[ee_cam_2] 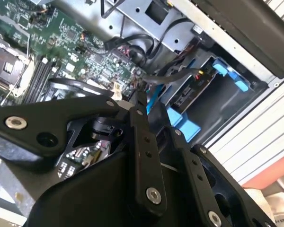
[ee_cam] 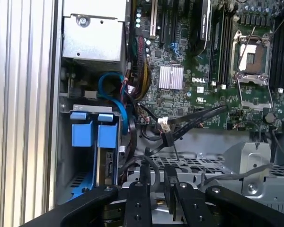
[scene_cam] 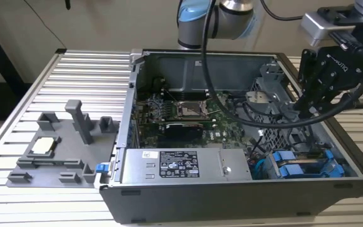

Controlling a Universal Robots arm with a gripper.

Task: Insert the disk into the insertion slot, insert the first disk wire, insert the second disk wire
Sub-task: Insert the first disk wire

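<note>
**Keep the plug square to the disk**

The disk (ee_cam: 107,135) sits in the slot (ee_cam: 67,165), near the green board (ee_cam: 180,80). The gripper (ee_cam: 156,172) hangs over the grey cage (ee_cam: 199,163) beside that board; it is slightly open. I would approach slowly, keeping the loose wires (ee_cam: 194,118) away.

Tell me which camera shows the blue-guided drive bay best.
The first wrist view: it looks straight into the insertion slot, blue guides unobstructed. The exterior view shows it obliquely, in a corner of the case; the second wrist view shows it tilted behind the gripper.
</note>
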